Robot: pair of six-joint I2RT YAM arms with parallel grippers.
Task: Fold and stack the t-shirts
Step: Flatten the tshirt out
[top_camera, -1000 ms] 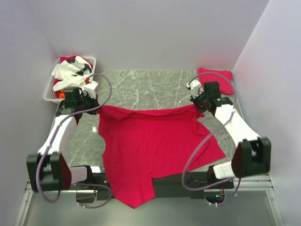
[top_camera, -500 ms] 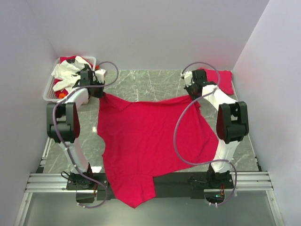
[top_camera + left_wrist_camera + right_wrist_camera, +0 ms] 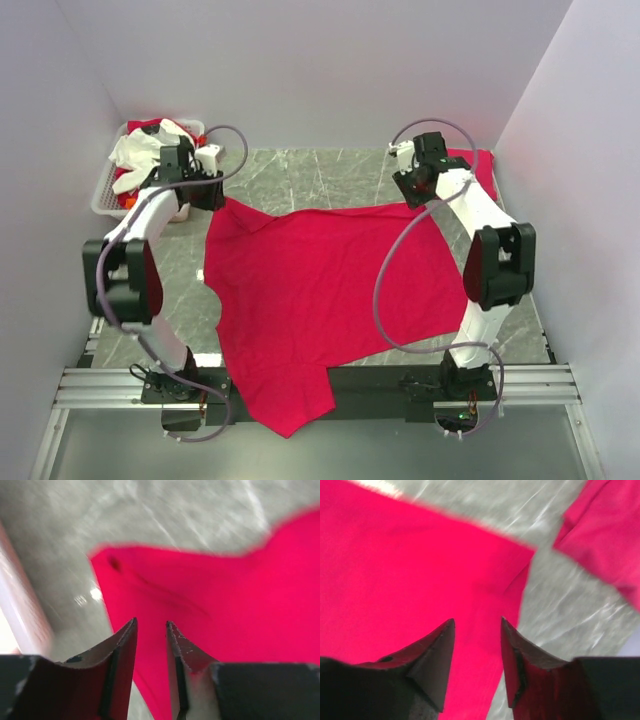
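A red t-shirt point(image 3: 310, 290) lies spread flat on the marble table, its near end hanging over the front edge. My left gripper point(image 3: 210, 195) is at its far left corner. In the left wrist view the gripper point(image 3: 150, 625) is open just above the cloth point(image 3: 225, 595), holding nothing. My right gripper point(image 3: 415, 190) is at the far right corner. In the right wrist view it point(image 3: 477, 622) is open above the cloth point(image 3: 395, 565). A second red t-shirt point(image 3: 478, 170), folded, lies at the back right and also shows in the right wrist view point(image 3: 605, 535).
A white slotted basket point(image 3: 103, 200) stands at the back left, holding white cloth point(image 3: 140, 150) and some red fabric. Grey walls close in the table on the left, back and right. The metal rail with the arm bases runs along the near edge.
Both arms carried the shirt's far edge toward the back of the table. The edge, held taut and raised a second ago, now lies flat, and both grippers stand open over its corners.
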